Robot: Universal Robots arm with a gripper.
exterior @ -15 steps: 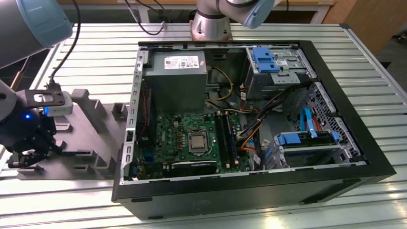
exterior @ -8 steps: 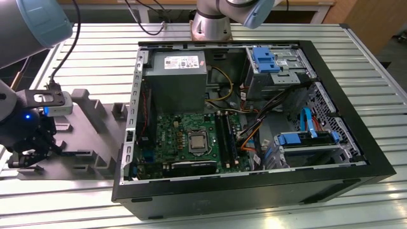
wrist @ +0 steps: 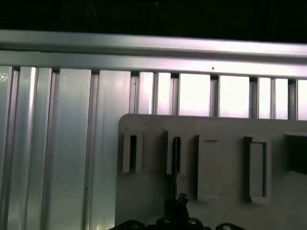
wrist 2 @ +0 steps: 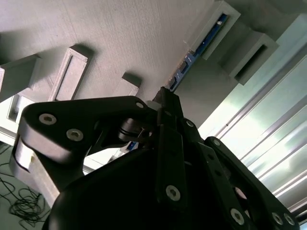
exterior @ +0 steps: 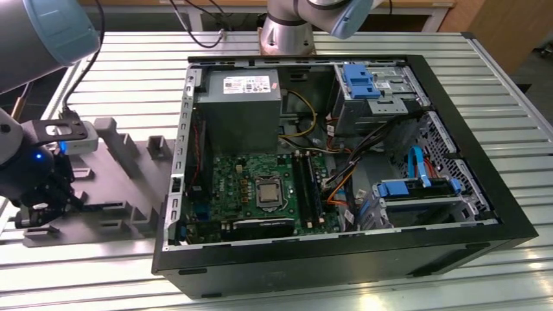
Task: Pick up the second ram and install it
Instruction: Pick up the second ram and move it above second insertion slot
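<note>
The second ram [wrist 2: 197, 47] is a thin dark board with blue on it, standing on edge in the slots of the grey fixture [wrist 2: 120, 38]. In the first wrist view the ram [wrist: 175, 158] shows edge-on as a narrow dark line in one fixture [wrist: 220, 129] slot. My gripper [wrist 2: 165, 96] has its fingers drawn together on the near end of the ram, which still sits in its slots. In the exterior view the gripper [exterior: 39, 212] hangs low over the fixture [exterior: 121, 188], at the exterior view's left.
An open computer case [exterior: 346, 259] lies to the exterior view's right of the fixture. Its green motherboard [exterior: 233, 188] has long black memory slots [exterior: 304, 188], with a power supply [exterior: 242, 110] and drive bays [exterior: 380, 84] behind. Everything rests on a ribbed metal table [exterior: 129, 52].
</note>
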